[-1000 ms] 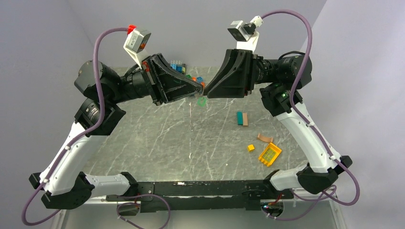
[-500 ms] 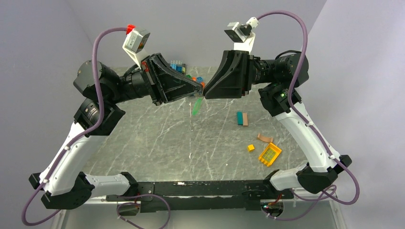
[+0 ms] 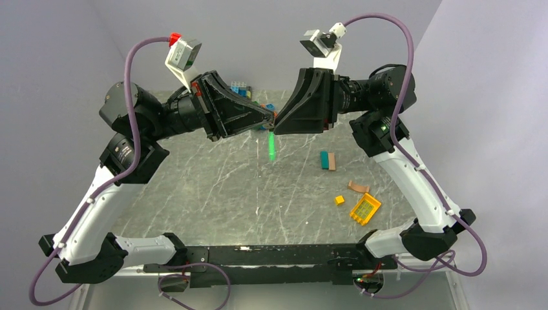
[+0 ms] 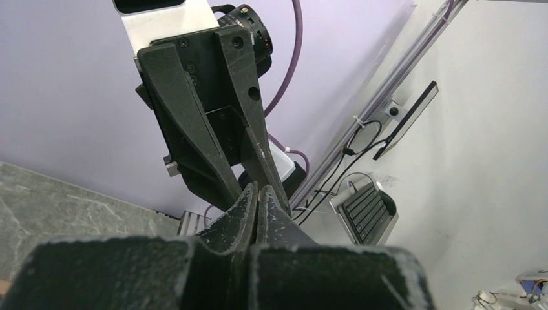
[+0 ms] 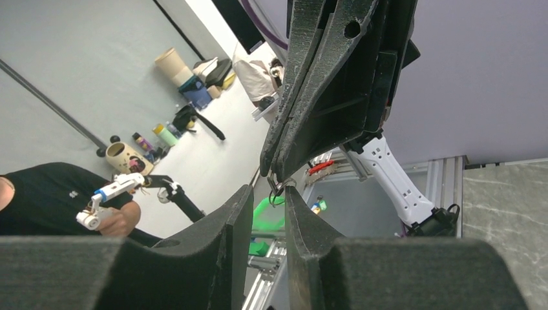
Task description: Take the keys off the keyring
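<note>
From above, the green key (image 3: 272, 147) is a blur at six o'clock below the keyring (image 5: 276, 191), itself too small to see

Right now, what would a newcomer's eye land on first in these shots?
The black left gripper and black right gripper meet tip to tip in mid-air over the far middle of the grey marble-look table. In the right wrist view, the left one's shut fingers hold a thin metal keyring at their tips, and a blurred bright green piece hangs below. A yellow grid-shaped plastic piece lies on the table's right side.
</note>
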Action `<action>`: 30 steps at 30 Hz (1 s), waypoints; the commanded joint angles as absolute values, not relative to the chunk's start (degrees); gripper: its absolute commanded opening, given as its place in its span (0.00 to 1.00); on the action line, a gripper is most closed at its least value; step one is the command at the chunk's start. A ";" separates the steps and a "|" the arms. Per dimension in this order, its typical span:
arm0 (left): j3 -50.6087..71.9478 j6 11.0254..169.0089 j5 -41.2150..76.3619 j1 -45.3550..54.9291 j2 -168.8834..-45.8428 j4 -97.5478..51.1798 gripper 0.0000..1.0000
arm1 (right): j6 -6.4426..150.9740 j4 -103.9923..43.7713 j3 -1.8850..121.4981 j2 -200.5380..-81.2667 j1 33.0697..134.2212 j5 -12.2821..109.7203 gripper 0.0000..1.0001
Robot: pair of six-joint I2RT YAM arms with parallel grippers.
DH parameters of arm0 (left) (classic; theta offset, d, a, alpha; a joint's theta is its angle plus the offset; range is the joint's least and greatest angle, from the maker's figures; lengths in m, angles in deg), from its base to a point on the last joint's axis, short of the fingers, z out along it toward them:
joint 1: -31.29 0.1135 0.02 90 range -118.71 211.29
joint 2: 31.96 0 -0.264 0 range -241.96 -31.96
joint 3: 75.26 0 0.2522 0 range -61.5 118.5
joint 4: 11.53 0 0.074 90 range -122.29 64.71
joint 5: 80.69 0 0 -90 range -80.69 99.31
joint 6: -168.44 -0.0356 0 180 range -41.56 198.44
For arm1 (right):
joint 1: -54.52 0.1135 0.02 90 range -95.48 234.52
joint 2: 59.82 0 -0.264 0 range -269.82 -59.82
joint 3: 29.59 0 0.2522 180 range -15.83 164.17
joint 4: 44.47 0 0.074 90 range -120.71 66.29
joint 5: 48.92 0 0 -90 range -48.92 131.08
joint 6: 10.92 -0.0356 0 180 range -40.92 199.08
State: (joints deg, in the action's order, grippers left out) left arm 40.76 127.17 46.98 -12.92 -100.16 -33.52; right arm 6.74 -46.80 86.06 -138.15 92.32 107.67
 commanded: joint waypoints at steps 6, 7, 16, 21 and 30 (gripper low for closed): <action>43.02 124.95 44.87 -12.66 -99.28 -34.21 0.00 | 9.77 -43.98 89.08 -138.40 92.91 107.59 0.23; 43.05 124.98 44.78 -12.67 -99.20 -34.17 0.00 | 10.08 -43.65 89.22 -138.44 92.90 107.53 0.21; 43.18 124.77 43.87 -12.74 -98.81 -34.70 0.00 | 13.23 -39.68 89.60 -138.26 92.93 106.21 0.00; 43.66 124.47 40.59 -12.69 -98.04 -36.88 0.00 | 18.93 -33.91 91.19 -137.62 92.92 103.74 0.00; 40.73 124.98 31.02 -12.69 -94.84 -37.19 0.00 | 26.79 -26.70 93.56 -135.98 92.93 96.48 0.00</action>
State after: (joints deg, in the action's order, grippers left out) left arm 41.26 125.42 37.13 -12.90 -98.02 -39.27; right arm 22.88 -29.12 91.37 -138.54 92.93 100.21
